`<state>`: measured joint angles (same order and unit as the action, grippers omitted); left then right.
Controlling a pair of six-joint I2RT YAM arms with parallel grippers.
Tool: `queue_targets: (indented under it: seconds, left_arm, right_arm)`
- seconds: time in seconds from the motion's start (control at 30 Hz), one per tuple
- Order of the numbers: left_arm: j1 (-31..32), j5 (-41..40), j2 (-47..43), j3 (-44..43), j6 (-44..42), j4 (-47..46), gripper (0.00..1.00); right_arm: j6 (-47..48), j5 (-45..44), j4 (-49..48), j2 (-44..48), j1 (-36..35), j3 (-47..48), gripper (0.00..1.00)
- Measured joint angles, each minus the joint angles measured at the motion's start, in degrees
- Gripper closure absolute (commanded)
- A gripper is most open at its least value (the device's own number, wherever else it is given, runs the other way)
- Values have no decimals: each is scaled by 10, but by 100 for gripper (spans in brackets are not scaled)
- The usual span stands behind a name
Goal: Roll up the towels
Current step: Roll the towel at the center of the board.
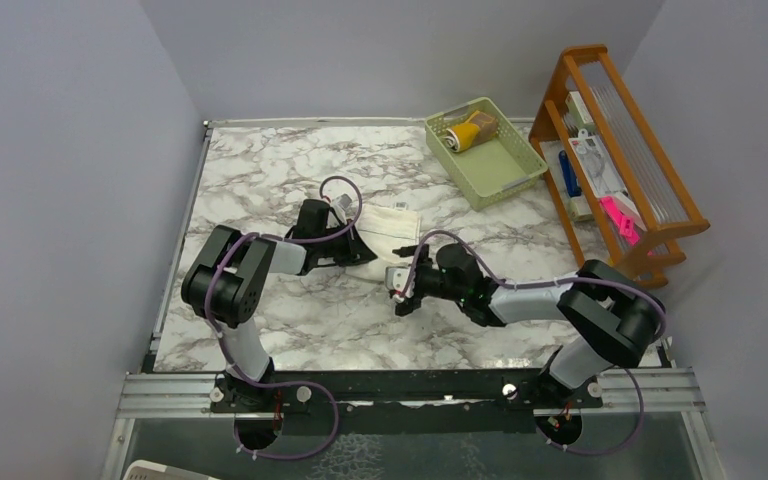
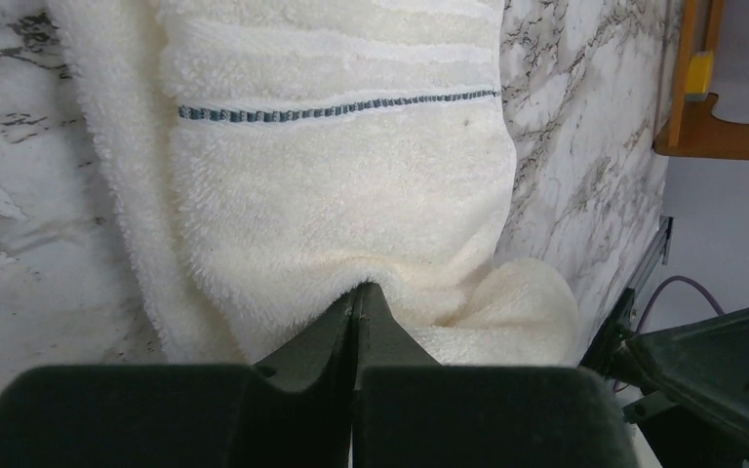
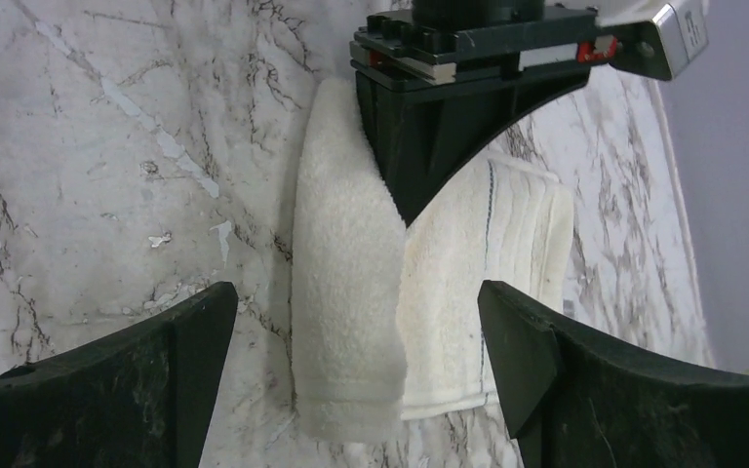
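No text, label, brand or number is readable; any print on the white packets (image 1: 592, 158) in the orange-brown wooden rack (image 1: 582, 52) is too small.

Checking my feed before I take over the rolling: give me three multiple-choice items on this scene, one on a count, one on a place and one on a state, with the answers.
1. How many rolled towels lie in the green basket? A none; B two; C four.
2. Where is the cream towel? A in the basket; B draped over an arm; C on the marble table, between the arms.
3. The left end effector is: A shut on a fold of the cream towel; B open above bare table; C shut on the basket rim.
Answers: 1 B, a yellow roll and a tan roll sit in its far corner. 2 C, it lies on the marble between both arms. 3 A, it is closed with cloth bunched at its tip.
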<state>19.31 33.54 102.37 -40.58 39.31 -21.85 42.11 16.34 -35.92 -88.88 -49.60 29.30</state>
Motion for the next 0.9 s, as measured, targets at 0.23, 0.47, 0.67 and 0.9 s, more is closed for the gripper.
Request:
queue_targets:
  seconds: [0.23,0.47,0.67,0.9]
  left_arm:
    - [0,2,5,-5,0,1,100]
    - [0,7,14,-14,0,0,100]
    - [0,14,18,-17,0,0,100]
    - [-1,17,19,-19,-2,0,100]
  right_arm:
    - [89,-12,41,-34,-28,26,26]
    - [123,-26,78,-52,-40,33,37]
    - [137,-72,63,-72,-40,44,39]
    - [145,-105,63,-107,-42,73,52]
